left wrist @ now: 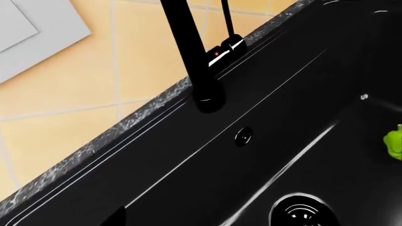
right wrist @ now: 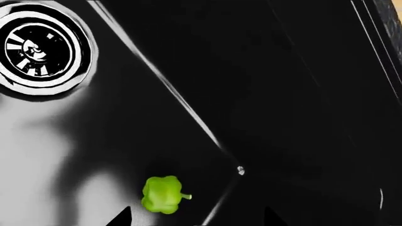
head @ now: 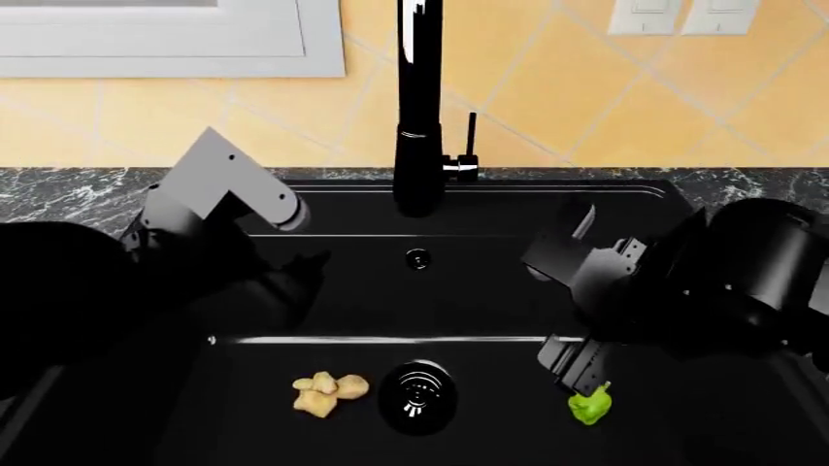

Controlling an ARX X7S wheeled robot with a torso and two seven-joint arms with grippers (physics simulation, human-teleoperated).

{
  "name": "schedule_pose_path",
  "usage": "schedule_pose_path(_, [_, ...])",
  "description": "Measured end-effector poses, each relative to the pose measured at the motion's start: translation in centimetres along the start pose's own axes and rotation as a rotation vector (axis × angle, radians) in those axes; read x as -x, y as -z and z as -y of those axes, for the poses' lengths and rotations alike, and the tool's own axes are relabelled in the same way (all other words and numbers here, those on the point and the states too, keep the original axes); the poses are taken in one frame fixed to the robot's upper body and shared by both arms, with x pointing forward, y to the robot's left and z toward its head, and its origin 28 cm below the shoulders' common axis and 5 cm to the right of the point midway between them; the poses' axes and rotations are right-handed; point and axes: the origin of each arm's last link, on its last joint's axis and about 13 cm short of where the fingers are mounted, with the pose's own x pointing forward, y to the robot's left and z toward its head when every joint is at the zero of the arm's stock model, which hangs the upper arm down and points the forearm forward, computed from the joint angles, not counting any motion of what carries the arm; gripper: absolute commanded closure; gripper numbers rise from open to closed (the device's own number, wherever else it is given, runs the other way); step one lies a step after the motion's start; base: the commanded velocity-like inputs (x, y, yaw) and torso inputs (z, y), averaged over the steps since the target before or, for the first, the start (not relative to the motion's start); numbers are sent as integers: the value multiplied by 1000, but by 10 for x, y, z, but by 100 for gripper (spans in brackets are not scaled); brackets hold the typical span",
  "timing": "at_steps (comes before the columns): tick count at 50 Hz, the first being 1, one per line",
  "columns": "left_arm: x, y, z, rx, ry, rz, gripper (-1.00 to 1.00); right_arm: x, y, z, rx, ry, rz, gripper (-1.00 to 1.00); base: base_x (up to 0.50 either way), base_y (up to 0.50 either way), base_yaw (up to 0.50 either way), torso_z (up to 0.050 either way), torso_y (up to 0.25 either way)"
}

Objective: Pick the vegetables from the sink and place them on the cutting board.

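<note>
The black sink (head: 492,291) holds both vegetables on its floor. The tan ginger root (head: 329,393) lies just left of the round drain (head: 416,396). The lime-green bell pepper (head: 591,405) lies to the drain's right. My right gripper (head: 570,361) hangs open just above the pepper. In the right wrist view the pepper (right wrist: 162,194) sits between the spread fingertips (right wrist: 122,217), nearer one of them and apart from both. My left gripper (head: 301,277) is open and empty over the sink's back left, well above the ginger. The cutting board is out of view.
The tall black faucet (head: 417,107) rises at the sink's back middle, between the two arms. Grey marbled counter (head: 78,194) borders the sink, with a tiled wall behind. The left wrist view shows the faucet base (left wrist: 207,94), an overflow hole (left wrist: 244,136) and the pepper's edge (left wrist: 394,143).
</note>
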Motion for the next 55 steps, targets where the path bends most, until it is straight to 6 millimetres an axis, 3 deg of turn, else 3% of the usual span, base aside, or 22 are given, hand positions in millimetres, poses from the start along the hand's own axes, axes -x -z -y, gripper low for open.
schedule_pose_path(19, [-4, -2, 1, 1, 6, 6, -100, -38, 14, -7, -84, -72, -18, -100, 0, 0, 0, 0, 0])
schedule_pose_path(55, [-7, -5, 4, 2, 7, 7, -100, -81, 42, -4, -264, -64, -57, -100, 0, 0, 0, 0, 0])
